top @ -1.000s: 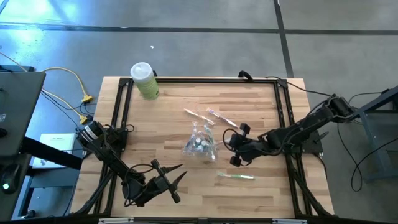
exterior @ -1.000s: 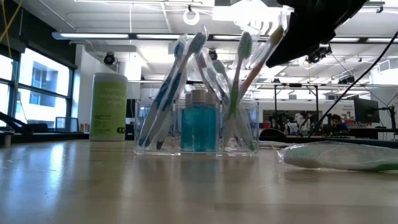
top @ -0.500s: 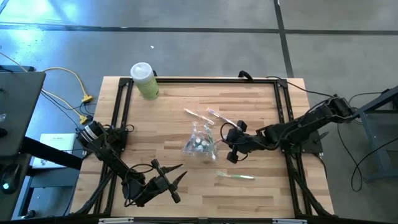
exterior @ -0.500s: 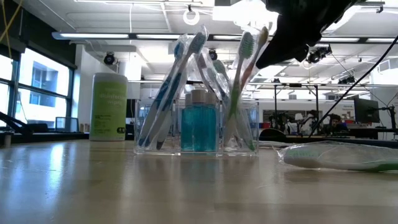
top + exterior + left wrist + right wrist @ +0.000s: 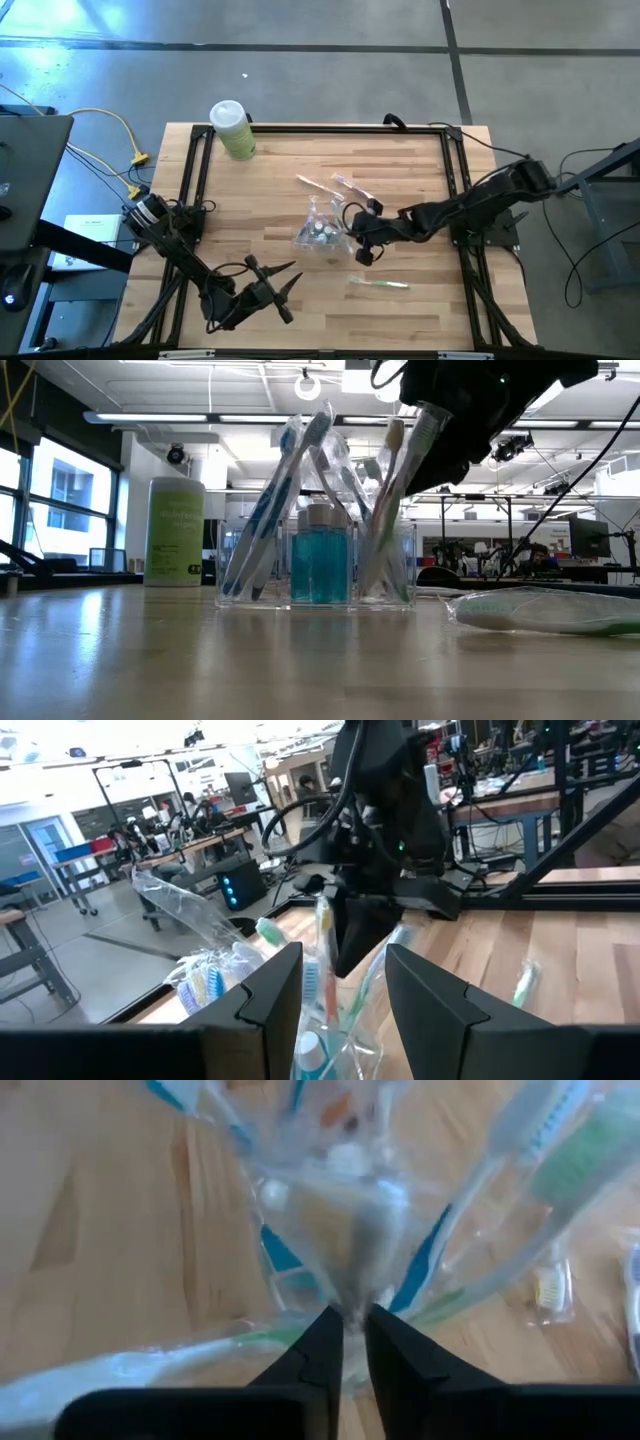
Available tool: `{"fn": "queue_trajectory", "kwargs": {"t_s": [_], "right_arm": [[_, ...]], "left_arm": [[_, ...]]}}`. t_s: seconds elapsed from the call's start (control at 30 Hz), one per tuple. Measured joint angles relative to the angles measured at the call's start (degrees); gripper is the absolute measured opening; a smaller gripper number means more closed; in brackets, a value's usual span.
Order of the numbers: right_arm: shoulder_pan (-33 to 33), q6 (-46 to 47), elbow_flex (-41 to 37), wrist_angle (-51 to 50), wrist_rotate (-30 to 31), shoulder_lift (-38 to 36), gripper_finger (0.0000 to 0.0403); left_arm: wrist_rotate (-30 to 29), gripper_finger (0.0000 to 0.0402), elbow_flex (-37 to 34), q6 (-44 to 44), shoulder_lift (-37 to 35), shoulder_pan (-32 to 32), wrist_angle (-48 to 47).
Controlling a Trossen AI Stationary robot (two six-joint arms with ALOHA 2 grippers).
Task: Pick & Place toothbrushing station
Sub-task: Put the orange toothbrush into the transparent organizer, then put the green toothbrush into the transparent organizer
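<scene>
A clear holder (image 5: 320, 230) (image 5: 315, 565) stands mid-table with a blue bottle (image 5: 320, 565) in its middle and several wrapped toothbrushes leaning in its compartments. My right gripper (image 5: 353, 232) (image 5: 432, 405) is just right of and above the holder. It is just starting to open on a clear-wrapped toothbrush (image 5: 402, 475) whose lower end reaches into the holder's right compartment. My left gripper (image 5: 286, 289) (image 5: 343, 1005) is open and empty near the table's near edge, pointing at the holder. My right gripper has the wrapped toothbrush between its two fingers, at its upper end (image 5: 352, 1285) (image 5: 424, 422). The fingers come slanting down from the table's right side. The toothbrush stands steeply tilted below them, its lower part (image 5: 378, 550) inside the holder's right compartment.
Two wrapped toothbrushes (image 5: 322, 186) (image 5: 357, 189) lie on the table behind the holder. Another, green one (image 5: 379, 284) (image 5: 545, 610) lies in front of it to the right. A green canister (image 5: 233, 130) (image 5: 175, 530) stands at the far left corner. A black frame (image 5: 195, 190) rims the table.
My right gripper has gone toward the table's left edge, up to the holder, starting to open on the toothbrush. The toothbrush has tipped more upright, and its lower end has come in over the holder's right compartment.
</scene>
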Motion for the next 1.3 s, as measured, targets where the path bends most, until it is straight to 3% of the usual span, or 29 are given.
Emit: {"fn": "queue_trajectory", "kwargs": {"t_s": [0.33, 0.5, 0.73, 0.83, 0.97, 1.2, 1.3], "right_arm": [[0.4, 0.5, 0.0, 1.4, -0.2, -1.1, 0.0168], [0.9, 4.1, 0.1, -3.6, -4.2, -4.3, 0.0213], [3.9, 8.3, 0.4, -15.7, -17.0, -9.2, 0.0214], [8.1, 8.4, -0.2, -16.7, -19.0, -8.4, 0.0212], [13.9, 7.7, -1.4, -17.1, -17.1, -5.0, 0.0211], [22.1, 2.0, -1.2, -15.3, -5.2, 4.6, 0.021], [22.6, 2.2, -1.3, -11.2, -5.4, 7.5, 0.021]], "left_arm": [[-1.2, 0.0142, 0.0, 0.0, 0.0, 0.0, 0.1], [-1.4, 0.0142, 0.0, 0.0, 0.0, -0.2, 0.1], [-1.6, 0.0142, 0.0, 0.0, 0.0, -0.2, 0.1], [-1.9, 0.0142, 0.0, 0.0, 0.0, -0.2, 0.1], [-1.9, 0.0142, 0.0, 0.0, 0.0, -0.2, 0.1], [-1.5, 0.0142, 0.0, -0.1, 0.0, -0.2, 0.1], [-1.4, 0.0142, 0.0, -0.2, 0.0, -0.2, 0.1]]}}
